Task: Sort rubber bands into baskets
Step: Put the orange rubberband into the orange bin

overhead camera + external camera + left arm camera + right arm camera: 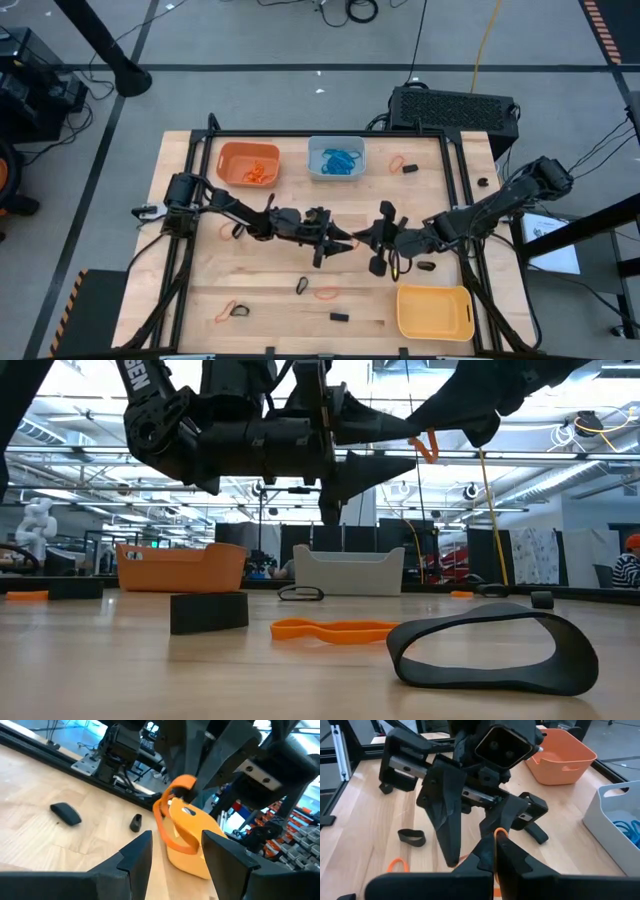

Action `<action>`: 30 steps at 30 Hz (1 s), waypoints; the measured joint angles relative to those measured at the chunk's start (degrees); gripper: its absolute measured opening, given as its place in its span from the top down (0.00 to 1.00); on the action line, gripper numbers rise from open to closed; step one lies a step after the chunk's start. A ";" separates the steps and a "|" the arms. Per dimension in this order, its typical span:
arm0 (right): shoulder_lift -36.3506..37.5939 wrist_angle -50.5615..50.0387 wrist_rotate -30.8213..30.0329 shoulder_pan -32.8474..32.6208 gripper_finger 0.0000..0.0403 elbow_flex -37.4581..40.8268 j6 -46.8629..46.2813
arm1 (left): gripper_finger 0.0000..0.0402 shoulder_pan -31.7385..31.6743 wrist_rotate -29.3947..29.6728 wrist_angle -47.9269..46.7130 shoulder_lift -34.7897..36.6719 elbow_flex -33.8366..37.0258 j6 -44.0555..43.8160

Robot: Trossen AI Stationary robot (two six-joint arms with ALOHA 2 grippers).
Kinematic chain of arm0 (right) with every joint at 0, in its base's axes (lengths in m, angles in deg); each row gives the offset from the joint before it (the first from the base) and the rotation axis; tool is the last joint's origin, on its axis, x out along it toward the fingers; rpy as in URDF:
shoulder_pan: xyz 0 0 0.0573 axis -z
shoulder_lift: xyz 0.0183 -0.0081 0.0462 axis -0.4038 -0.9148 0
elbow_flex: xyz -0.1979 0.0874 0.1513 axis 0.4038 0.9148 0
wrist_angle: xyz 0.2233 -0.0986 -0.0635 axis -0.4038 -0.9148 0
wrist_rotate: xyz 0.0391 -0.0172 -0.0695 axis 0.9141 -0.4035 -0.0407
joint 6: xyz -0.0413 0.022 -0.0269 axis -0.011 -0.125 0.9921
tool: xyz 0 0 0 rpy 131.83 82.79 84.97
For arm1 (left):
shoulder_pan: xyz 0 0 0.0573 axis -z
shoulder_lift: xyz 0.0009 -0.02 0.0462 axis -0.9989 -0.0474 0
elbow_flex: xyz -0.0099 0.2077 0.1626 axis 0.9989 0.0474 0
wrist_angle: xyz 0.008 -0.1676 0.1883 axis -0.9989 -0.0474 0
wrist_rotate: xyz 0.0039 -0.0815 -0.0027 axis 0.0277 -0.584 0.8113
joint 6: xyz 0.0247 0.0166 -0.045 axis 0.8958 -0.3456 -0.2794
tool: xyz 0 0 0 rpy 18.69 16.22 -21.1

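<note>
Above the table's middle, my right gripper (pixel 495 851) is shut on an orange rubber band (pixel 172 817). My left gripper (pixel 180 857) comes level from the left and is open. Its fingers (pixel 445 810) stand just short of the hanging band, one on each side; I cannot tell whether they touch it. At the far edge, the orange basket (pixel 248 163) holds orange bands and the blue-grey basket (pixel 336 158) holds blue ones. The yellow basket (pixel 434 312) stands at the near right. My right gripper pinches the top of the orange band's loop (pixel 183 783) between its shut fingertips. The fingers come from the table's right, slanting downward. The band hangs slack below them, clear of the table.
Loose bands lie on the wood: a black one (pixel 302 285) and an orange one (pixel 327 293) near the middle front, another pair (pixel 232 310) at the near left, and an orange one (pixel 397 162) at the far right. In the low view a black band (pixel 490 650) lies close by.
</note>
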 joint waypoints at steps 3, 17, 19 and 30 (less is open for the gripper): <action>0.00 0.00 0.13 0.09 1.00 0.00 -0.02 | 0.57 -0.50 0.29 -0.48 0.00 -0.02 0.00; 0.00 -0.04 0.33 0.06 1.00 0.00 1.22 | 0.95 -1.33 -0.04 -0.22 0.02 -0.02 0.67; 0.00 -0.02 0.31 0.06 0.98 0.00 1.28 | 0.98 -1.33 -0.34 -0.12 0.02 -0.02 1.67; 0.11 -1.57 0.33 0.06 0.68 0.00 1.30 | 0.99 -4.58 -6.30 -0.59 1.69 0.77 1.91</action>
